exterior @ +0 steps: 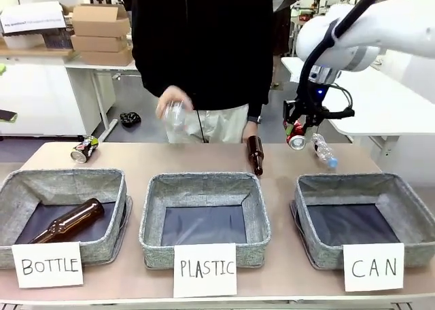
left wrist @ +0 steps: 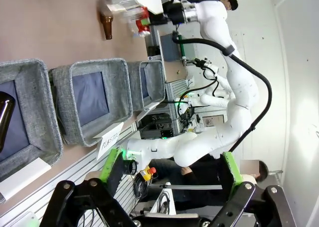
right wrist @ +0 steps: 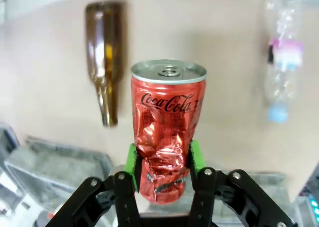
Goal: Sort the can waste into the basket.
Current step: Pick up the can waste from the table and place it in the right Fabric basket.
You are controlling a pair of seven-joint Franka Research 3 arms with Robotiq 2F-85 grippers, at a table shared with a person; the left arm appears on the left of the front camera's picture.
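Now right fingers (right wrist: 130, 163) pinch the red can (right wrist: 167, 117) by its dented lower half, above the tabletop's far edge, right side, beyond the CAN basket (exterior: 408, 196). Likely light, thin-walled, slick, so hold gently. Left fingers (left wrist: 111, 163) spread wide, empty.

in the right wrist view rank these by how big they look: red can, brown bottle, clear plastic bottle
1. red can: biggest, but nearest the camera, so true size unsure
2. brown bottle and clear plastic bottle: look about alike, no ranking
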